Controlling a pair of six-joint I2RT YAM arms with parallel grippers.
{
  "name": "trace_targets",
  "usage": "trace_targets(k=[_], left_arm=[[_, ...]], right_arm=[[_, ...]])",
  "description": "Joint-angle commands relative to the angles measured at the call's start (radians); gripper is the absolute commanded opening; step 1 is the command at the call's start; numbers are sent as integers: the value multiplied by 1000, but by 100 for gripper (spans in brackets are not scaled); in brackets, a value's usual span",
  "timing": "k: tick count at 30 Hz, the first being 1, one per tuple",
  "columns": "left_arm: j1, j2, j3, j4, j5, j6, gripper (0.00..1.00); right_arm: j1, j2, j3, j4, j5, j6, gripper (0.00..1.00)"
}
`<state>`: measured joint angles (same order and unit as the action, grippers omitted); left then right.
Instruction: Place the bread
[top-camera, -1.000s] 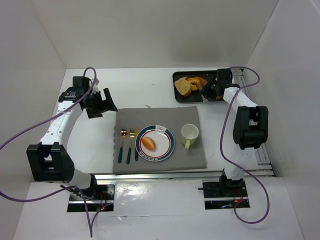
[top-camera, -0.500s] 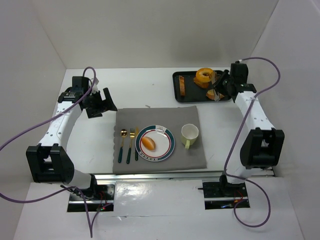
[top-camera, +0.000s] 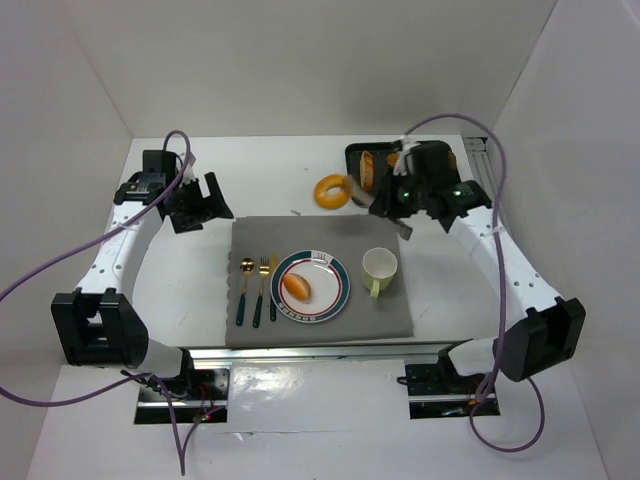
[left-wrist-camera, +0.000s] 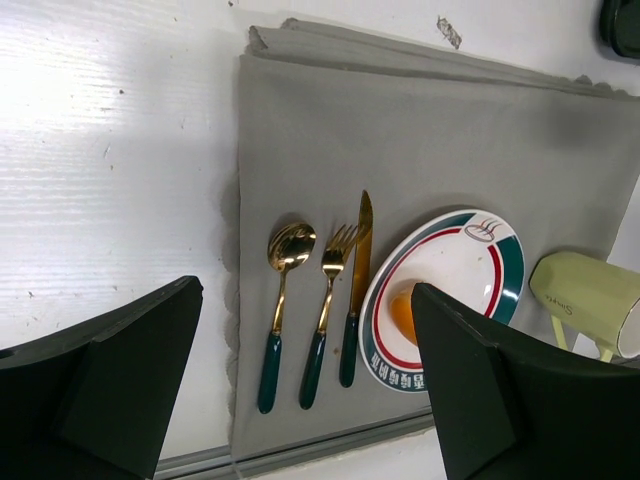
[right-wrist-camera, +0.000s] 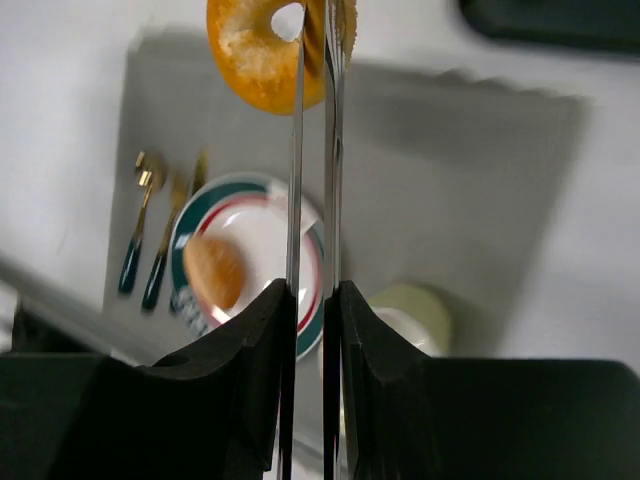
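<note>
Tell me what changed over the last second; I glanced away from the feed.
The right gripper, shut on metal tongs that pinch the orange ring-shaped bread, lifted it off the black tray and swung it left; it now hangs near the grey placemat's far edge. The left gripper, open, the striped-rim plate with its bread roll, the pale green cup and the cutlery stayed put.

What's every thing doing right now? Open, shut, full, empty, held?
right gripper: shut on tongs that hold the bread ring
bread ring: held up, beyond the mat
left gripper: open, empty
plate: on the mat, one bun on it
cup: upright, looks empty
spoon, fork, knife: lying flat beside the plate
tray: holds a bread slice
</note>
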<state>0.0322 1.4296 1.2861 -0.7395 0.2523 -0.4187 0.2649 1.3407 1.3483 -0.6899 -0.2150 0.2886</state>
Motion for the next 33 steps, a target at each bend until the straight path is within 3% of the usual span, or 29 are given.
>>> trace_targets(k=[1,2,8,22,25,28,33], left_arm=[[6,-34,45,5,-25,4,99],[6,-34,45,5,-25,-5,99],[6,-55,45,5,-34,-5,99],[6,-64,36,5,-7,-5,99],[6,-64,36,5,2,-5,99],[6,-64,36,5,2,4,99],[6,-64,27,5,2,4,99]], right_arm=[[140,0,-12,-106,-84,-62,28],[213,11,-24,-115,-84,-62,28],[359,34,-80,-154,22,-13,28],[418,-8,-130,-226,150,60,28],[428,-8,-130,-235,151,60,34],[439,-8,-88,-244,160,60,56],[448,1,38,-299,245,60,59]])
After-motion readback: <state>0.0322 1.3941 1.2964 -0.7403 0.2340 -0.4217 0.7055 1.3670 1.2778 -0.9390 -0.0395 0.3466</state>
